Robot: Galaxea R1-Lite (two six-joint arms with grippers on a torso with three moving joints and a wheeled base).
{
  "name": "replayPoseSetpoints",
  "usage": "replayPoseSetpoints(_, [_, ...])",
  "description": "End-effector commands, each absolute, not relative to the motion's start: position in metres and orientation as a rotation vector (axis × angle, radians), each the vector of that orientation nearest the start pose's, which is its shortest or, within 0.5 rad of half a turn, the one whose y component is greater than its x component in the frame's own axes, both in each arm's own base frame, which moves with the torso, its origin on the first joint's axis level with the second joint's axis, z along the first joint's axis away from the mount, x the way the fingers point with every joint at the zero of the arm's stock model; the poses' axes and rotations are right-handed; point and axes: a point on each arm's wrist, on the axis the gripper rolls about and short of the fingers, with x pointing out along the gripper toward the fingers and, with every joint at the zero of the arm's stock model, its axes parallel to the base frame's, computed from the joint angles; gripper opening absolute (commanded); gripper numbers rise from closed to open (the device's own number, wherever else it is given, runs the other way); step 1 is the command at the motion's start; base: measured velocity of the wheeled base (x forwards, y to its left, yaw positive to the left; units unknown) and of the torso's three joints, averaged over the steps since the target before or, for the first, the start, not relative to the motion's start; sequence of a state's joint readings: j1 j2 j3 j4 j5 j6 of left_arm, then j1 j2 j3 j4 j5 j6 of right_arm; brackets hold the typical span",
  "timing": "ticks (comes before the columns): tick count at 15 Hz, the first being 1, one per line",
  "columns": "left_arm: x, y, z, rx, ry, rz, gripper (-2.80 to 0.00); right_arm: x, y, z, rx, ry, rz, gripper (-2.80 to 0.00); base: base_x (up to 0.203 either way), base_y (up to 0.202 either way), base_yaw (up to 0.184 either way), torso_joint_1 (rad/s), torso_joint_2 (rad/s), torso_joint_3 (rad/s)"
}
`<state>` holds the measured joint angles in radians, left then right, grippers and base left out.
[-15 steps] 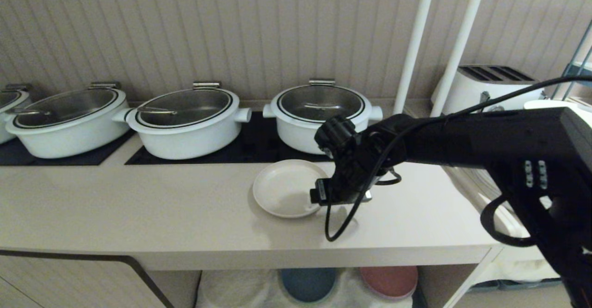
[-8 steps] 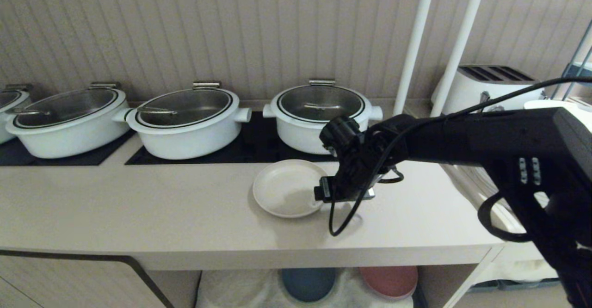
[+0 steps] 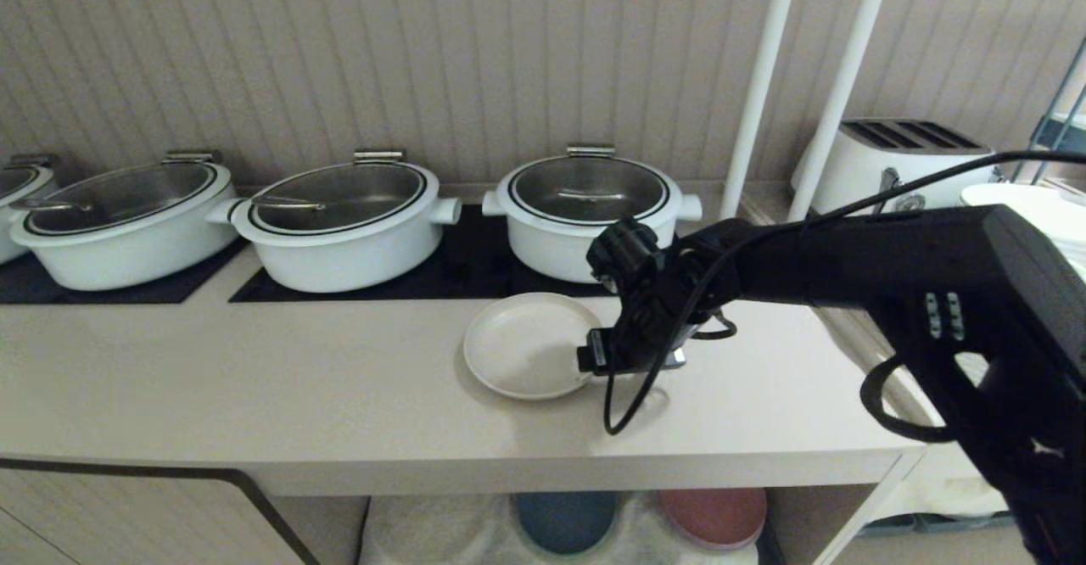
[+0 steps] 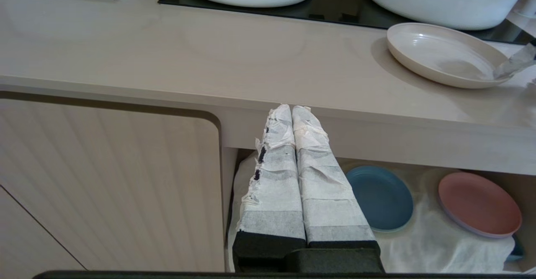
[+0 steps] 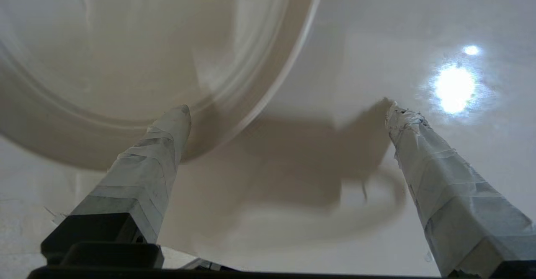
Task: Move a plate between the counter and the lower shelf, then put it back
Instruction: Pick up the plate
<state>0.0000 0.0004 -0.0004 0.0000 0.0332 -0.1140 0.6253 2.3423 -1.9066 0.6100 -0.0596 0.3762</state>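
1. Nearest and lowest is the lower shelf (image 4: 423,245), its floor under a wrinkled white cloth. A blue plate (image 4: 380,197) and a pink plate (image 4: 479,203) lie there side by side; the cream plate is not among them.
2. Just in front of the counter's front edge hangs the left gripper (image 4: 292,112), parked, its two taped fingers pressed together and holding nothing.
3. On the counter (image 3: 254,378), towards its right end, the plate (image 3: 526,344) lies flat and upright, just in front of the rightmost pot (image 3: 585,209).
4. The right gripper (image 5: 284,107) points down at the plate's right side with its fingers spread wide. One finger (image 5: 167,132) is over the rim, the other over bare counter – nothing is clamped.
5. Farther back stand three more pots on black panels, and off to the right a toaster (image 3: 899,153).
6. Progress, as I judge it: with the fingers apart at the rim, this is either the start of a pickup or the end of the return – these views alone do not settle which. If it is the start, the carry down to the shelf and the trip back are both left.
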Motion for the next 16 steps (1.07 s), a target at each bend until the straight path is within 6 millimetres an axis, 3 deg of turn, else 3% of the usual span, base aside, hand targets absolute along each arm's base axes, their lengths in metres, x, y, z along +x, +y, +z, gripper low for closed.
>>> replayPoseSetpoints(1, [-0.0229, 0.0008, 0.0756, -0.115, -0.003, 0.034, -2.8, 0.3668, 0.2635, 0.1179, -0.021, 1.077, 0.312, 0.0, 0.0, 0.0, 0.0, 0.0, 0.0, 0.0])
replayPoseSetpoints(16, [-0.0228, 0.0008, 0.0755, -0.115, -0.002, 0.034, -2.8, 0.3633, 0.2627, 0.1149, 0.036, 1.165, 0.356, 0.0, 0.0, 0.0, 0.0, 0.0, 0.0, 0.0])
